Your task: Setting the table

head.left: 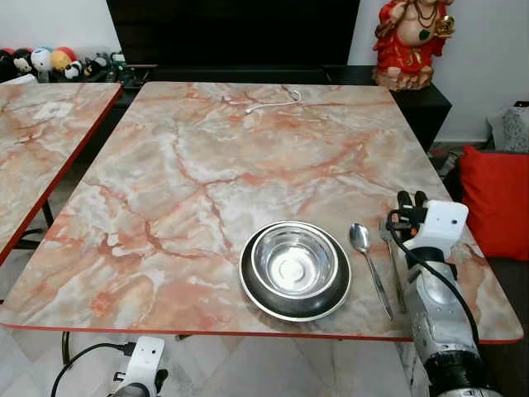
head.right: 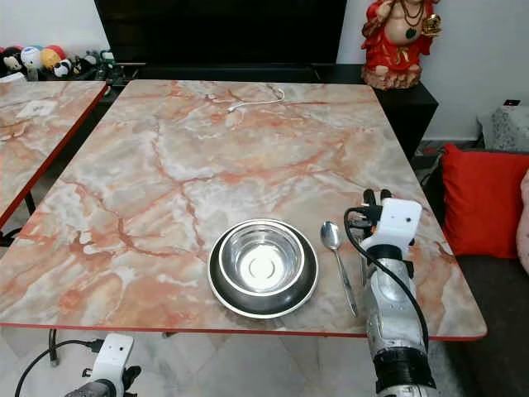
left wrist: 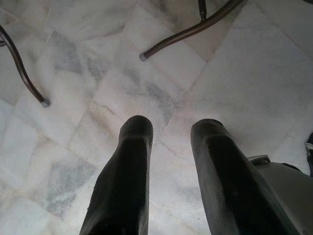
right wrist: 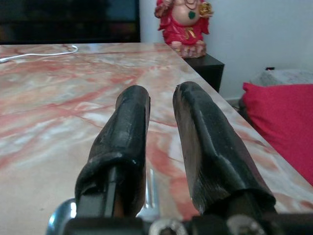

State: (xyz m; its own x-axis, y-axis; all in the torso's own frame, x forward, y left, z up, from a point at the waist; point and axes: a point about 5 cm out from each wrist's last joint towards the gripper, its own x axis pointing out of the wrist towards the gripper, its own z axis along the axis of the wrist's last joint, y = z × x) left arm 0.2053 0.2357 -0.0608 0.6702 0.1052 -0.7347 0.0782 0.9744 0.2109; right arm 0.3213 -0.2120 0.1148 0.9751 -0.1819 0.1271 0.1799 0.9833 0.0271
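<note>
Place setting, tabletop: steel bowl nested on plate; spoon just left of right claw, slightly parted, empty, over fork, laid as cutlery. Left claw parted, empty, idle.

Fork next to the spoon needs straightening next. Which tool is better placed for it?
Right. The right tool hovers over the table directly above the fork beside the spoon, fingers apart. The left tool hangs below the table edge, pointing at the floor.

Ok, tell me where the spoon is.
The spoon lies on the table near its front edge, just right of the bowl and left of the right gripper.
</note>
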